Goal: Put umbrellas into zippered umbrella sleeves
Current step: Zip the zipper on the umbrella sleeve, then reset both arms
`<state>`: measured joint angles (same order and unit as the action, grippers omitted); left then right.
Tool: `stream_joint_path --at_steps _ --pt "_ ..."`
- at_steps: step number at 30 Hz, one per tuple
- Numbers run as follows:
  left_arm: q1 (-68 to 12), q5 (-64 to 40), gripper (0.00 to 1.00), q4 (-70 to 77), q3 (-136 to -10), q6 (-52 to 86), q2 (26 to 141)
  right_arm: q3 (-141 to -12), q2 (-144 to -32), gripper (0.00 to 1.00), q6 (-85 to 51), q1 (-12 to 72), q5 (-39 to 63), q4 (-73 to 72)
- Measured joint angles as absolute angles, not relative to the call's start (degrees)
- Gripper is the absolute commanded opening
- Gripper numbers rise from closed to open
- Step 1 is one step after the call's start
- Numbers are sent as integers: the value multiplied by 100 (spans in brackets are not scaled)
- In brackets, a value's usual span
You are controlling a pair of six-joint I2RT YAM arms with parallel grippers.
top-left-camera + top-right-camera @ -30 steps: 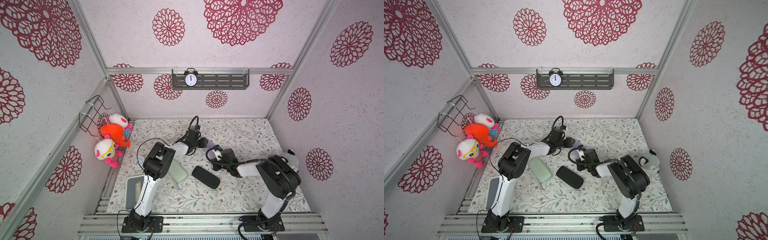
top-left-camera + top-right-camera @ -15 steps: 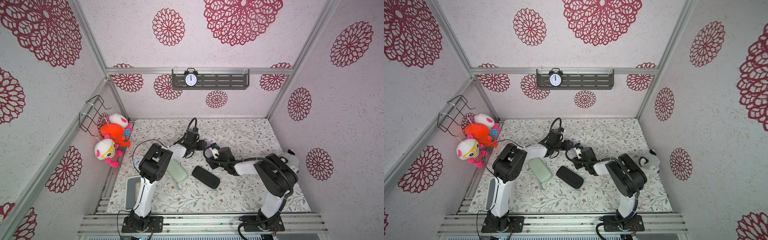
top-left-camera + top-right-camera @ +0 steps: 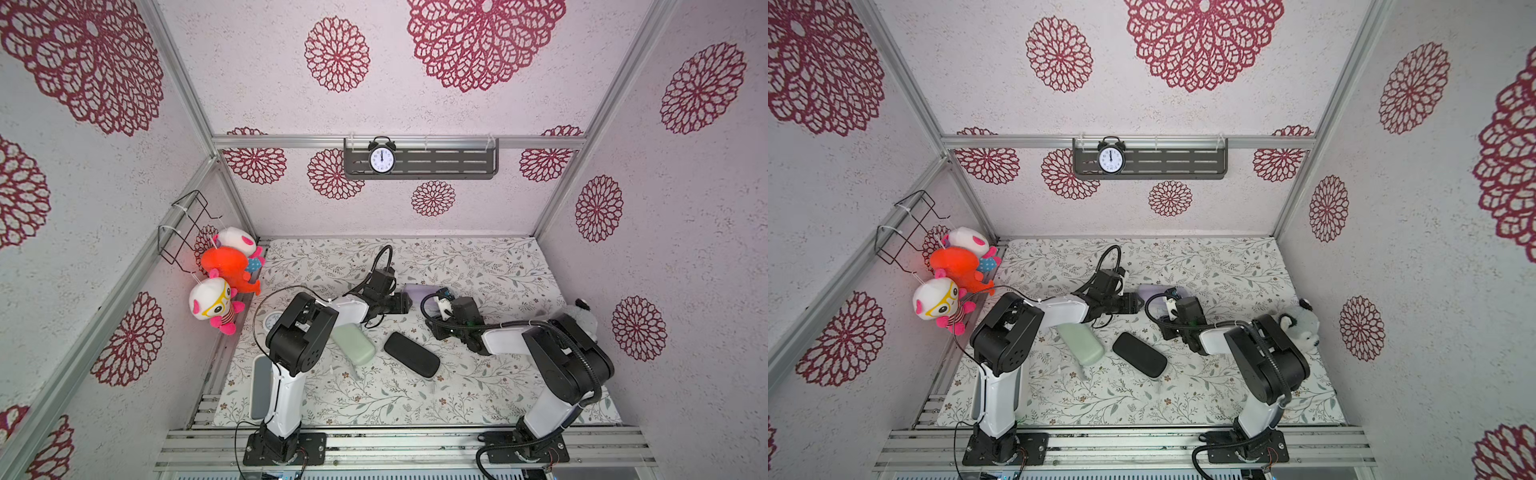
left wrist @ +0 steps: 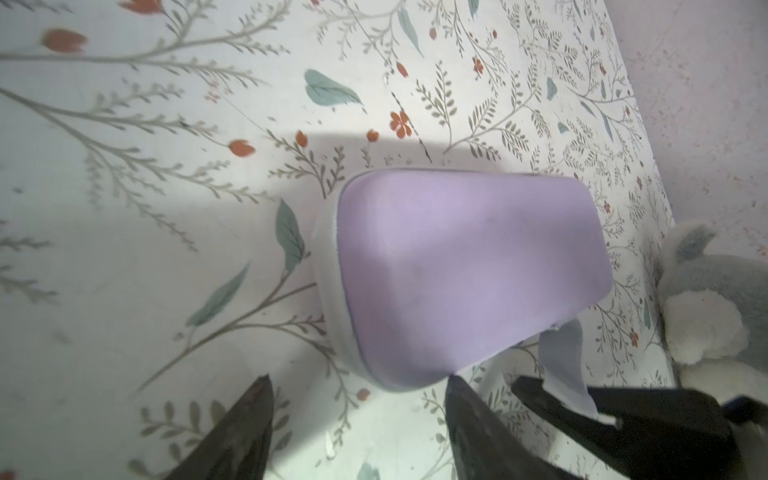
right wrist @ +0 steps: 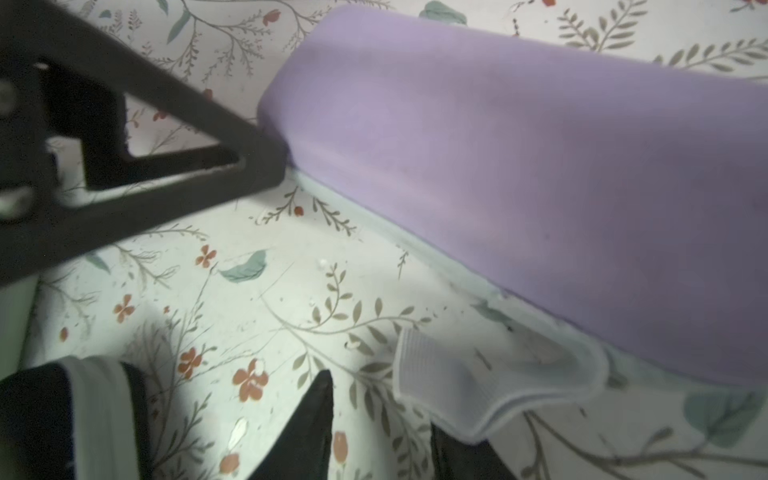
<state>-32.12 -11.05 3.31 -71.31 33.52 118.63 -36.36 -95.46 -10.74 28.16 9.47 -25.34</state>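
The lilac sleeve (image 4: 457,270) is flanked by the left tool (image 4: 358,378) and right tool (image 5: 376,403), both spread, seemingly for bracing and tab-pulling

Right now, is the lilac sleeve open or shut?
Shut: the lilac sleeve shows only its outer shell and pale seam, no grey lining, in both wrist views. Whether the zip is fully closed, cannot tell.

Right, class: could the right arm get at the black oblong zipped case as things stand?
Probably yes. The black oblong zipped case lies uncovered on the floral mat, close to the right pincer, whose jaws stand open beside the lilac rounded case. Nothing lies between them.
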Motion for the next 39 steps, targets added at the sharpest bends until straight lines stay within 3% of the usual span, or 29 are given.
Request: stream_joint_path --at_steps 3,6,7,8,15,19,22,27,36,39 --pt "-3164 -1009 71 307 -7175 3336 11821 -3437 -9015 48 -1118 2832 934 -2536" --pt "-3118 -902 86 257 -6945 3258 11463 -3352 -8401 77 -1184 2825 773 -2521" --pt "-3111 -856 91 268 -6792 3236 11244 -3352 -8248 92 -1164 2823 687 -2530" --pt "-3105 -781 97 274 -6573 3151 10892 -3352 -8060 99 -1205 2797 548 -2554" --pt "-3072 974 98 1103 -4838 2025 7500 -3546 -7352 98 -1094 2106 -733 -2591" --pt "-2569 2235 98 1170 -4431 1420 6632 -3544 -7330 98 -716 1693 -1354 -2558" --pt "-1809 2912 98 1409 -3791 1118 6545 -3186 -7262 98 -445 1356 -1651 -2860" --pt "-475 3037 98 1782 -2373 1037 6617 -1933 -7476 98 56 810 -1837 -4128" --pt "513 1942 98 4241 -1656 950 7590 -1334 -8739 99 -108 16 -1267 -6018" --pt "788 1452 98 5568 -1597 950 8514 -1337 -8794 99 -110 16 -1118 -6270"
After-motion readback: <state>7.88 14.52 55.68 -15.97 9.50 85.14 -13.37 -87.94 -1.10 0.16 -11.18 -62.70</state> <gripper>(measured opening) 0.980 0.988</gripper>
